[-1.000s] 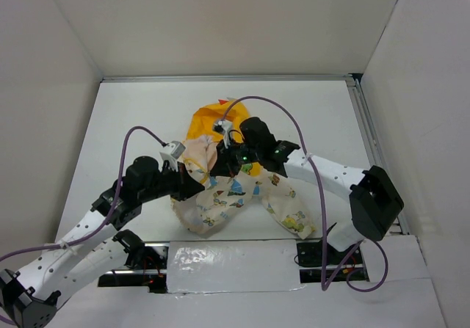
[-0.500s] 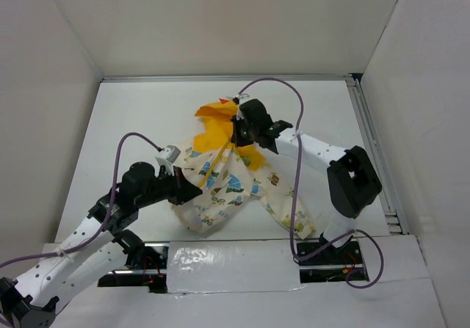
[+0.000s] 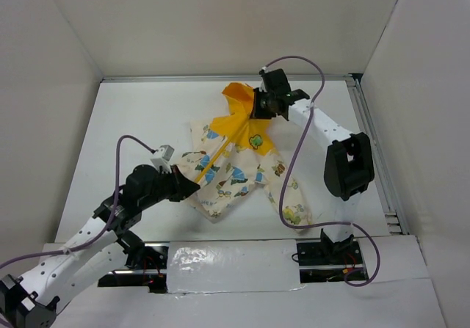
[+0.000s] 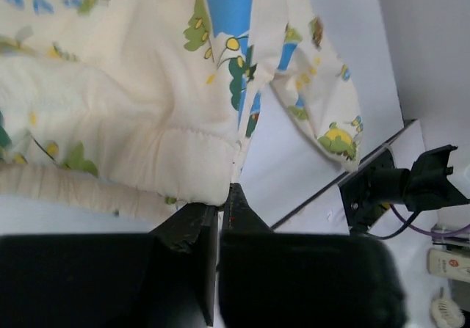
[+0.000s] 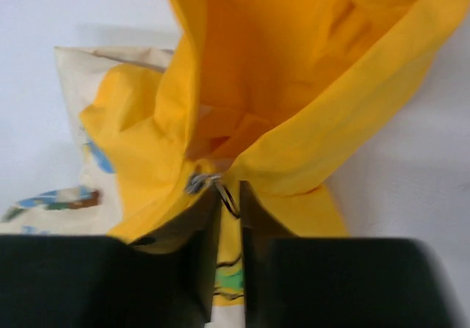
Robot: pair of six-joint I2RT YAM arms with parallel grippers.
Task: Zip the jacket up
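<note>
now left gripper (image 4: pixel 224 196) pinches the jacket (image 3: pixel 235 174) hem tight — right gripper (image 5: pixel 229 190) clamped on the zipper pull (image 5: pixel 207 182).

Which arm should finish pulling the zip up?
The right arm. The right gripper grips the zip beside the yellow hood; the left gripper only holds the jacket by its bottom hem.

White table (image 3: pixel 132 122) w/ white walls (image 3: pixel 220 27) at 9, 12 & 3 o'clock. Metal rail (image 3: pixel 372 148) along the table's 3 o'clock edge. Shiny tape strip (image 3: pixel 228 258) at 6 o'clock. Left wrist view: white remote-like box (image 4: pixel 449 264) at 4 o'clock.
</note>
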